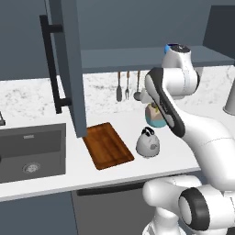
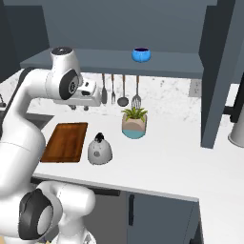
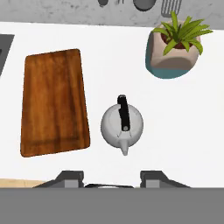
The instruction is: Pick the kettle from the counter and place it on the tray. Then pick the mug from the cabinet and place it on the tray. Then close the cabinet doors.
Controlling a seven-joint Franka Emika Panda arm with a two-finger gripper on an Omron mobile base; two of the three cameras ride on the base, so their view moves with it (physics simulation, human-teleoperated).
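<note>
The grey speckled kettle (image 3: 121,124) stands upright on the white counter (image 2: 167,162), just right of the reddish-brown wooden tray (image 3: 54,103). Both also show in the left base view, kettle (image 1: 148,143) and tray (image 1: 108,146). My gripper (image 2: 79,107) hangs high above the counter and points down; in the hand view the gripper (image 3: 113,179) is open and holds nothing, with the kettle straight below, a little ahead of the tips. The blue mug (image 2: 141,54) sits on the shelf of the cabinet (image 2: 95,59). Both cabinet doors stand open: left door (image 1: 69,69), right door (image 2: 219,71).
A plant in a teal-based pot (image 2: 134,123) stands behind the kettle near the wall. Utensils (image 2: 119,90) hang on the backsplash. The dark sink (image 1: 32,151) lies left of the tray. A grey vessel (image 2: 237,128) stands at the far right.
</note>
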